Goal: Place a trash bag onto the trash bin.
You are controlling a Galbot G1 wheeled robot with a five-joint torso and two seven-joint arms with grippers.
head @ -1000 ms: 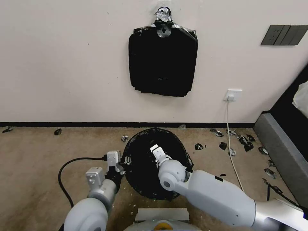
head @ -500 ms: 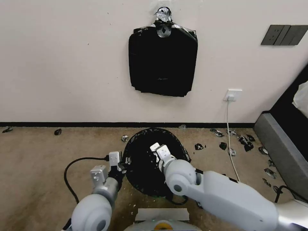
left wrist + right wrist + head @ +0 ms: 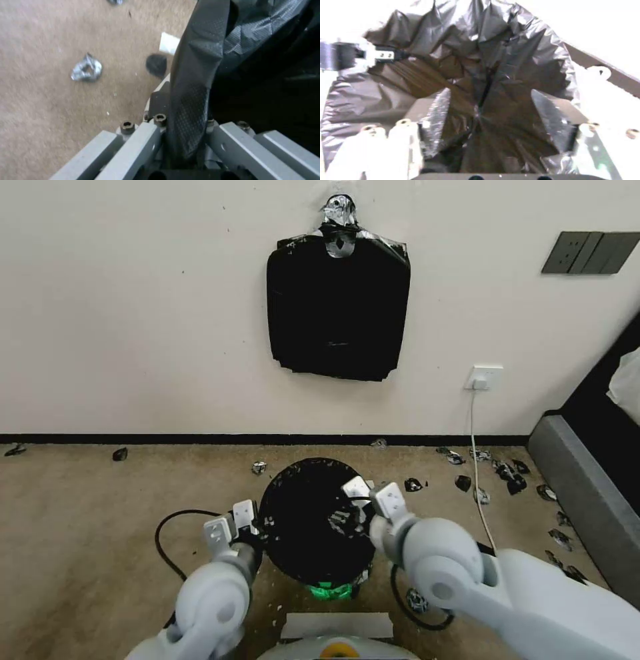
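Stretching the trash bag (image 3: pixel 313 513), thin glossy crinkled black film, across the round trash bin's mouth: left gripper (image 3: pixel 235 517) clamping a fold at the bag's left edge, right gripper (image 3: pixel 373 495) above the bag's mouth with fingers apart. Bin itself lying hidden beneath, between both grippers.

The thin glossy black plastic trash bag (image 3: pixel 313 520) is sitting on the beige carpet floor (image 3: pixel 87 527) in front of the cream wall (image 3: pixel 133 313), directly below the flat squarish stack of black bags (image 3: pixel 338 310) that is hanging on that wall. The left gripper (image 3: pixel 250 527) is touching the bag's left edge and the right gripper (image 3: pixel 363 500) is standing above its mouth. Small torn black scraps (image 3: pixel 510 480) are lying to the right, near the white wall socket (image 3: pixel 485 377) and the grey padded furniture edge (image 3: pixel 587 500).
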